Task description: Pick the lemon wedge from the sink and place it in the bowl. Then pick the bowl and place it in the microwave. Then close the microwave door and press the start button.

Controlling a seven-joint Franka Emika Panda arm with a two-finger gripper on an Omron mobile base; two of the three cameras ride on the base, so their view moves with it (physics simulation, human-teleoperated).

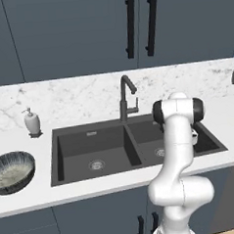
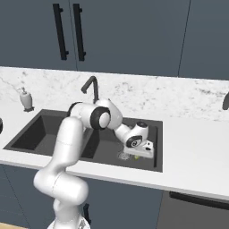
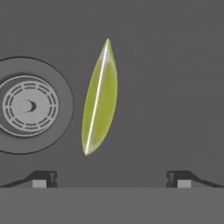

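Note:
The lemon wedge (image 3: 100, 98), a slim yellow-green sliver, lies on the floor of the sink's right basin beside the round drain (image 3: 29, 106). My gripper (image 3: 111, 179) hangs open just short of it, fingertips (image 3: 43, 178) set wide to either side, touching nothing. From the right base view the gripper (image 2: 143, 153) is low inside the right basin of the dark grey sink (image 2: 156, 147), with a bit of the wedge (image 2: 136, 157) showing under it. The bowl (image 1: 12, 170), dark outside and pale inside, stands on the counter left of the sink (image 1: 55, 157). The microwave and its door are out of view.
A dark gooseneck faucet (image 1: 125, 96) rises behind the divider between the basins. A small white soap dispenser (image 1: 32, 122) stands at the back left of the counter. Dark cabinets with black handles (image 1: 130, 25) hang above the marble backsplash.

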